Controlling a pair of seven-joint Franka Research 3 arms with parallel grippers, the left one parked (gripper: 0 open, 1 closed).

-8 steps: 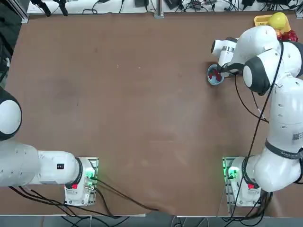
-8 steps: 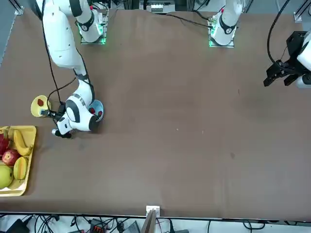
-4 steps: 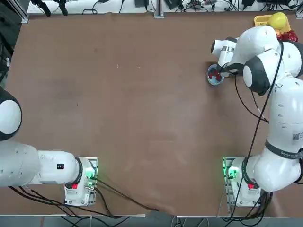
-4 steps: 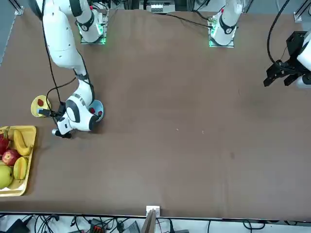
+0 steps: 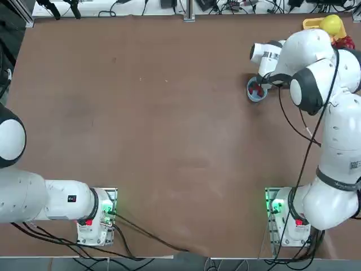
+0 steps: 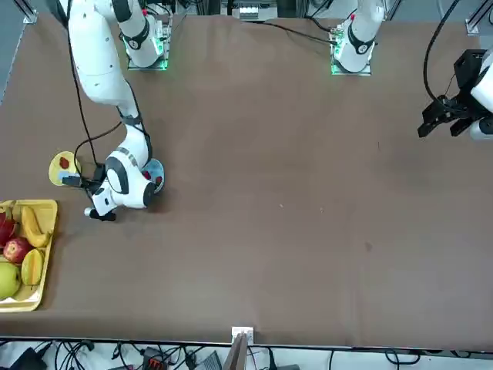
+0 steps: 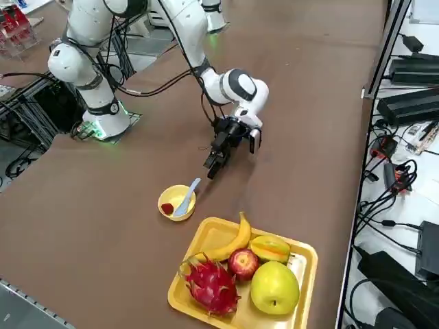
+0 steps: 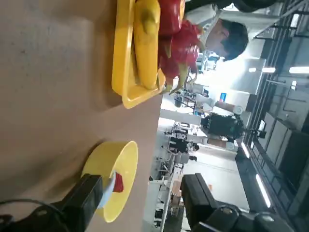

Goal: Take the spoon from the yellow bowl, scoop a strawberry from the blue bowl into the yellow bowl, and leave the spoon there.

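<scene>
The bench (image 5: 141, 113) is a broad brown sheet, flat and matte, bare over most of its width; everything that matters sits in one corner by the right arm. Beyond its edges run cables and power bricks, and the wrist view looks out into a bright workshop hall beyond the bench.

A yellow fruit tray (image 7: 206, 236) holds a banana, an apple, a dragon fruit and a green fruit. Just beside it, apart from it, stands the yellow bowl (image 7: 169, 199), with a strawberry (image 7: 167, 208) inside and the spoon (image 7: 186, 197) lying across it, scoop down in the bowl and handle rising over the rim toward the arm. The blue bowl (image 5: 256, 90) sits near, half under the wrist, with red fruit showing in it.

The right tool (image 7: 216, 159) hangs just past the spoon's handle, fingers spread wide and pinching nothing. By how things lie, the task looks finished, with the spoon left in place.

The spoon looks light, stiff plastic, smooth and likely slippery; a nudge on the raised handle could tip it out or slide the bowl. If it had to be taken up, the mid-handle clear of the rim would suit best. The bowls look light enough to skate on this surface.
</scene>
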